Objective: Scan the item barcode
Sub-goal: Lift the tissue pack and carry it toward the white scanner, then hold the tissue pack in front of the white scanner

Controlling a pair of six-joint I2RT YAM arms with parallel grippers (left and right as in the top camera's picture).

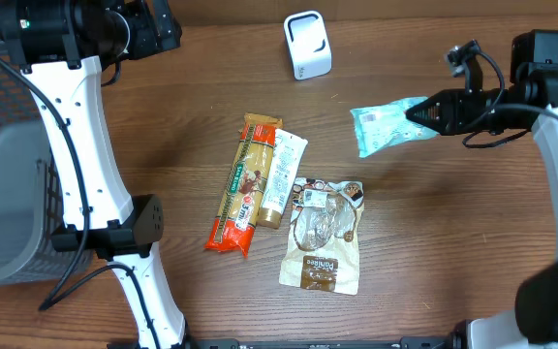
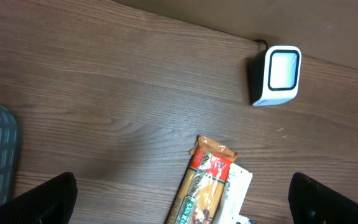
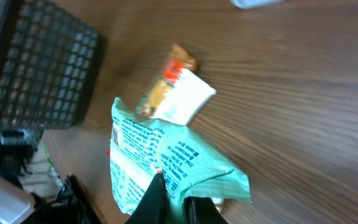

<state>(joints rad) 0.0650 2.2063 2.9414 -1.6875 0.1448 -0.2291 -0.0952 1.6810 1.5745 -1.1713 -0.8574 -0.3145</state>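
Note:
My right gripper (image 1: 422,113) is shut on the edge of a mint-green packet (image 1: 386,126), holding it off the table at the right. In the right wrist view the packet (image 3: 160,155) fills the lower middle, printed side towards the camera, pinched between the fingers (image 3: 157,199). The white barcode scanner (image 1: 307,45) stands at the back centre, also seen in the left wrist view as a scanner (image 2: 278,76) with its window facing up. My left gripper (image 2: 185,202) is open high above the table, nothing between its fingers.
A long spaghetti packet (image 1: 243,184), a white tube (image 1: 281,176) and a clear snack bag (image 1: 324,235) lie mid-table. A grey mesh basket (image 1: 3,165) sits at the left edge. The left arm's white link (image 1: 85,136) rises beside it.

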